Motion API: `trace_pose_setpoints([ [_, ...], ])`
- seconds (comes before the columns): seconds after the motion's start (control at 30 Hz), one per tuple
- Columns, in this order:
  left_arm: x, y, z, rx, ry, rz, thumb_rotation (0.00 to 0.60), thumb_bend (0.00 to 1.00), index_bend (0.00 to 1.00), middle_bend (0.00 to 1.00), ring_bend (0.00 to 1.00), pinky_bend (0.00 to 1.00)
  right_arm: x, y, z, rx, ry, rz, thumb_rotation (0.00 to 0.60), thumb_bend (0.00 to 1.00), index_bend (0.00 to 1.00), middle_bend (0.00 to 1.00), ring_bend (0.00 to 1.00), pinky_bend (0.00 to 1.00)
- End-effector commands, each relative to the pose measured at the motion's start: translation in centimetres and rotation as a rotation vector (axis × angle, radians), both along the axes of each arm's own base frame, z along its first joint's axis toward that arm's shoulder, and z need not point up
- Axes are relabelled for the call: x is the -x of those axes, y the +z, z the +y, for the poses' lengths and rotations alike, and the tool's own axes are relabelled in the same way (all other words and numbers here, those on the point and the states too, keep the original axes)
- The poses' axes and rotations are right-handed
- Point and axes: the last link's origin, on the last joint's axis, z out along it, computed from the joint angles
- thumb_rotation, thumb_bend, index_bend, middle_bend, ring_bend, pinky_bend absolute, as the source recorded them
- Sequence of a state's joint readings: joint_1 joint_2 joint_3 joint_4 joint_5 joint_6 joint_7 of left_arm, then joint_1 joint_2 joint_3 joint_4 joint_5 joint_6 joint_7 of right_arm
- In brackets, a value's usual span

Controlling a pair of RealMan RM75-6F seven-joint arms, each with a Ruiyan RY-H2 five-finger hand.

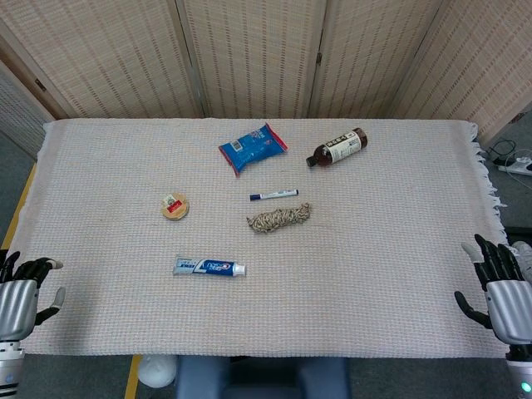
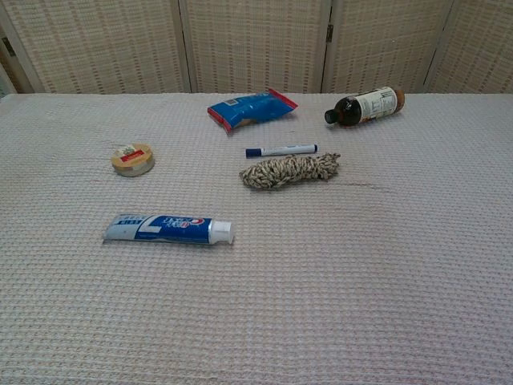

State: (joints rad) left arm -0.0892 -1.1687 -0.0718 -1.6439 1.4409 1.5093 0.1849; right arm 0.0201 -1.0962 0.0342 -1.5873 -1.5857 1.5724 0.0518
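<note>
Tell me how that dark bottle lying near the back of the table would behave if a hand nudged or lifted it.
The bottle lies on its side, so a sideways nudge would probably roll it, though the woven cloth may slow it. It looks dark right through, so likely full and fairly heavy for its size. Its smooth label may slip a little in a grip.

Left hand [image 1: 21, 293] and right hand [image 1: 503, 287] open at table [image 1: 374, 274] corners; toothpaste tube [image 1: 209, 267] nearest left.

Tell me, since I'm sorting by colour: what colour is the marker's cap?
Blue; the marker has a white barrel. The chest view shows it best.
</note>
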Motion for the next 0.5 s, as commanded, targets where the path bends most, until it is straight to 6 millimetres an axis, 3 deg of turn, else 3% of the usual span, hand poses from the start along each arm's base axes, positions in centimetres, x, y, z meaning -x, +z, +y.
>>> trace_pose_setpoints([
  [0.03,-0.02,-0.02,0.08,-0.001,-0.001,0.001,0.600,0.45,0.36,0.32,0.30,0.11,-0.08,-0.04,-0.14,-0.003,0.001,0.002,0.600,0.38,0.00,0.00,0.03,0.00],
  [0.5,-0.35,-0.37,0.47,0.014,-0.023,0.010,0.600,0.45,0.36,0.32,0.29,0.11,0.19,0.04,-0.16,-0.008,-0.009,-0.003,0.600,0.38,0.00,0.00,0.03,0.00],
])
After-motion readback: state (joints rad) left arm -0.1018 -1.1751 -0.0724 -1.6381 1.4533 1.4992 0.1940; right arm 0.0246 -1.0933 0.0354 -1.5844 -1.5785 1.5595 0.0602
